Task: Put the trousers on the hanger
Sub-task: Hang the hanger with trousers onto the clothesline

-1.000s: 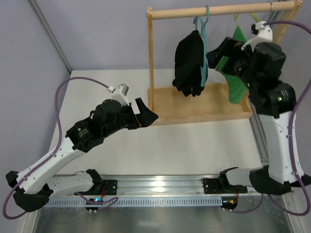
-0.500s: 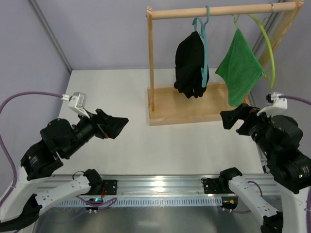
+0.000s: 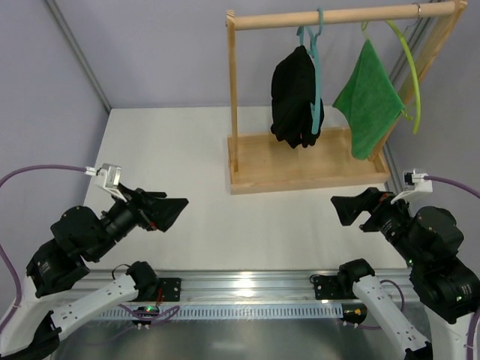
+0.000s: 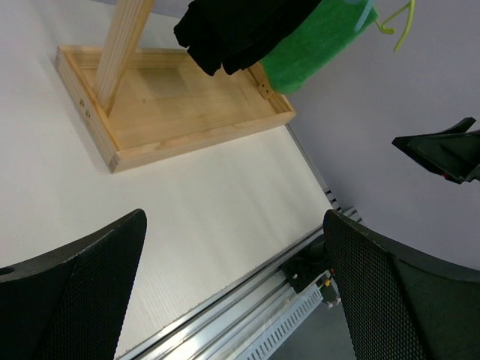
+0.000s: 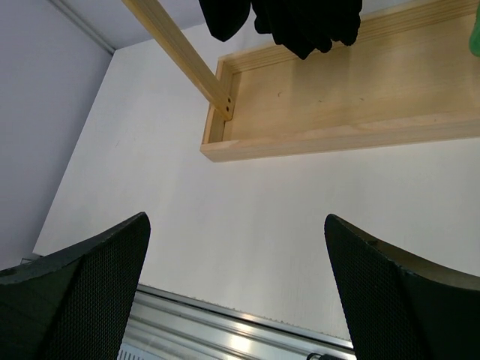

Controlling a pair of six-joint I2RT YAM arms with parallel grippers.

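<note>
The black trousers hang folded over the teal hanger, whose hook sits on the wooden rail. Their lower ends show in the left wrist view and in the right wrist view. My left gripper is open above the table's near left, well away from the rack, with nothing between its fingers. My right gripper is open at the near right, empty too, and points towards the rack's base.
The rack's wooden base tray lies at the back of the white table. A green cloth hangs on a yellow-green hanger at the rail's right end. A metal rail runs along the near edge.
Both arms have drawn back from the rack towards the near edge. The right arm came down from beside the trousers and green cloth. The trousers stay hanging on the hanger.
</note>
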